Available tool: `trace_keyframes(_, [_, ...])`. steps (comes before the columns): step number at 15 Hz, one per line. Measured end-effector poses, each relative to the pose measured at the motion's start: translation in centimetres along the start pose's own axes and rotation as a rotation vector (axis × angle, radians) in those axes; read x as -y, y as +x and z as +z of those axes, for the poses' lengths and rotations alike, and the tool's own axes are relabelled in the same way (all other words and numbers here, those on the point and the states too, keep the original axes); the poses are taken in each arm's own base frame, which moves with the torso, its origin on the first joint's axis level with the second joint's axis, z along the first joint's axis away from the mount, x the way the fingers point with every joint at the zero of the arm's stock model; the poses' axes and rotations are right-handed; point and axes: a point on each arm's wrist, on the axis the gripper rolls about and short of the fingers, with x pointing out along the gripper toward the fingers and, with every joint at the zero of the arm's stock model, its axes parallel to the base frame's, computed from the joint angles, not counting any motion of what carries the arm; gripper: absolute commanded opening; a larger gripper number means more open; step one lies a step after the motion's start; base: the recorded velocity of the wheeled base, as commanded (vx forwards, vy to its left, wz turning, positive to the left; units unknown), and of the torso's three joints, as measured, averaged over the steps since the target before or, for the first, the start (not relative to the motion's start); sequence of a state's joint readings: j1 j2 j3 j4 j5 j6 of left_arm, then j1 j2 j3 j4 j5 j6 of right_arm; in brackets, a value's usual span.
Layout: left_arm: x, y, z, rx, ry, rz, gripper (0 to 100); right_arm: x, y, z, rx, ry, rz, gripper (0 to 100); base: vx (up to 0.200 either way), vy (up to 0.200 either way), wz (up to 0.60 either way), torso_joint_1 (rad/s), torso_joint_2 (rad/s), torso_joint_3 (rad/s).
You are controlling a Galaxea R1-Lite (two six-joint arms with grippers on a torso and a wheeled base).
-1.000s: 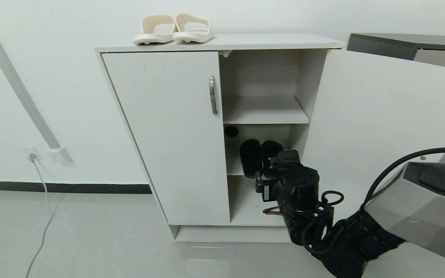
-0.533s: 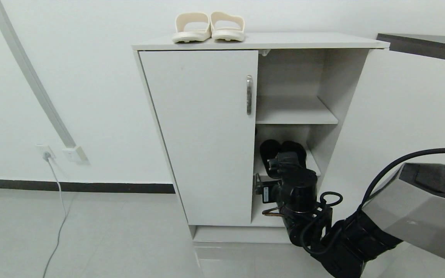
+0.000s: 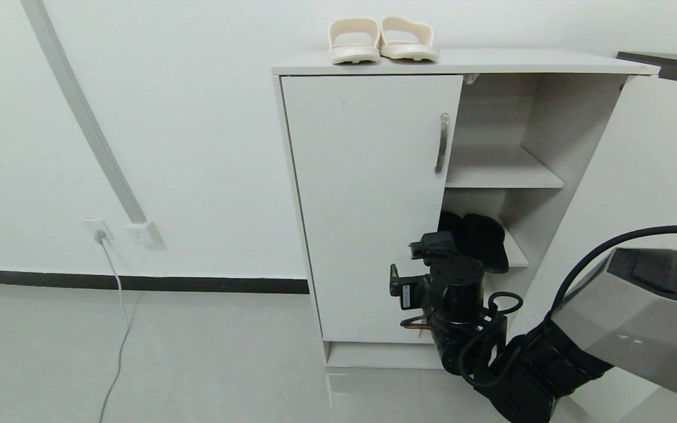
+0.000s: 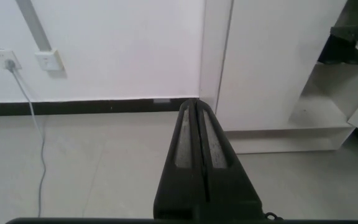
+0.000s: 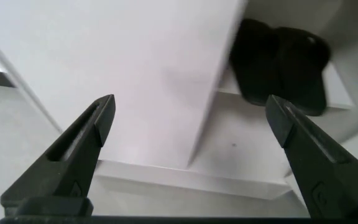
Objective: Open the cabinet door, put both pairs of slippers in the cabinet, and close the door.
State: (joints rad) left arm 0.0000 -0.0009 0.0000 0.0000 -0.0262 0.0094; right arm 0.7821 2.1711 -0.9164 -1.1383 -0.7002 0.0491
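Note:
A cream pair of slippers (image 3: 382,40) rests on top of the white cabinet (image 3: 374,205). Its left door is closed and its right door (image 3: 656,176) stands swung out. A black pair of slippers (image 3: 479,244) lies on the middle shelf, and shows dark in the right wrist view as the black pair (image 5: 281,62). My right gripper (image 3: 431,244) hangs in front of the closed door's inner edge, just left of the black pair; in its own view the right gripper (image 5: 191,118) is wide open and holds nothing. My left gripper (image 4: 196,109) is shut and empty, low over the floor, facing the cabinet's left side.
A wall socket with a plugged cable (image 3: 99,232) and a slanted grey conduit (image 3: 86,117) are on the wall left of the cabinet. Tiled floor (image 3: 168,352) spreads out in front. The upper shelf (image 3: 497,170) is bare. A dark-topped unit (image 3: 667,59) stands behind the open door.
The camera has swung left, so the cabinet shows further right. The right gripper, earlier in the opening by the black slippers, is now drawn back left of them before the closed door's edge.

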Motion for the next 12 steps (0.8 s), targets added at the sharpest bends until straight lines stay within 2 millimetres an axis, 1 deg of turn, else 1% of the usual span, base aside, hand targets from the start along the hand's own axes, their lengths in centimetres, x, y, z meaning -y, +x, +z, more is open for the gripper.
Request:
trace_keyframes(6, [0.0,0.0,0.0,0.0,0.0,0.001,0,0.05,-0.08,-0.11,-0.004,-0.004,0.001,100,0.0,0.0,0.0,0.0,0.0,0.0])
trace_keyframes(9, [0.0,0.0,0.0,0.0,0.0,0.002,0,0.1,-0.1,0.44,0.052,0.012,0.009,100,0.0,0.0,0.0,0.0,0.0,0.0])
trace_keyframes(12, [0.0,0.0,0.0,0.0,0.0,0.001,0,0.55,-0.21,-0.02,0.064,-0.029,0.018,100,0.0,0.0,0.0,0.0,0.0,0.0])
